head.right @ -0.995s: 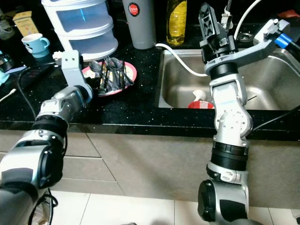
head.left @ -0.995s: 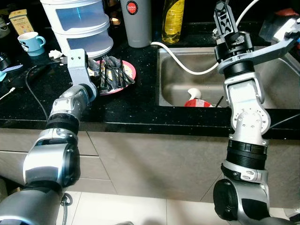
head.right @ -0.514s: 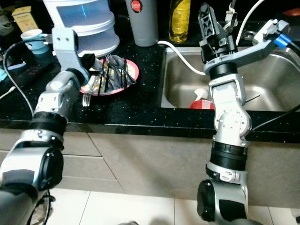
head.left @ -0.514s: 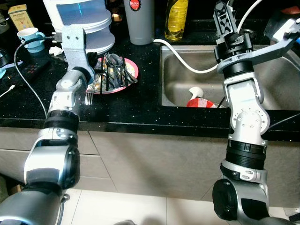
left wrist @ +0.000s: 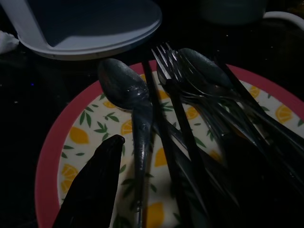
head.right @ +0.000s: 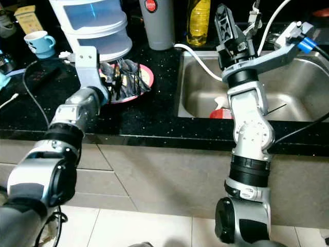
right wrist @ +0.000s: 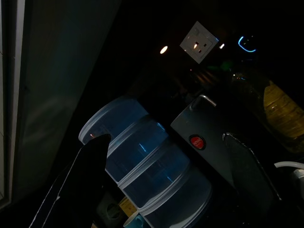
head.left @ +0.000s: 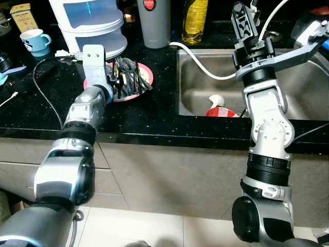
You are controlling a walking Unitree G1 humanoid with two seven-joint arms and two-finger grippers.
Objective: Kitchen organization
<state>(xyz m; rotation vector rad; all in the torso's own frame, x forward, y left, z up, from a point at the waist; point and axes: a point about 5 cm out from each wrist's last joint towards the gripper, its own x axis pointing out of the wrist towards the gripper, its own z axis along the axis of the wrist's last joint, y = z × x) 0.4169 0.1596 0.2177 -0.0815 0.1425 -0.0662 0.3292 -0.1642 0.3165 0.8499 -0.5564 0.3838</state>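
Left arm: stretched forward over the black counter [head.left: 144, 116], forearm rising from the counter edge, wrist block upright at the near-left rim of the plate [head.left: 146, 78].
Left gripper [left wrist: 156, 185]: low over the plate; one black finger [left wrist: 92, 185] lies over the plate's patterned face beside a spoon [left wrist: 128, 95]; other finger lost among the dark cutlery, so opening and hold cannot be told.
Plate: pink rim, lemon-and-leaf pattern, on the counter just in front of the drawer unit [head.left: 95, 25], left of the sink [head.left: 205, 87].
Cutlery: spoons and forks [left wrist: 168, 61] piled across the plate, handles running toward its near side, heads toward the drawer unit.
Right arm: upright in front of the sink, forearm vertical, wrist raised above the basin's back edge.
Right gripper [head.left: 241, 20]: held high, pointing up and away, near the yellow bottle [head.left: 194, 20]; nothing seen in it; spread of fingers cannot be told.
Sink: white hose [head.left: 203, 64] draped over its left rim; red-and-white item [head.left: 218, 109] lying in the basin.
Counter, far left: blue mug [head.left: 35, 40].
Behind plate: grey canister [head.left: 157, 23] with a red badge.
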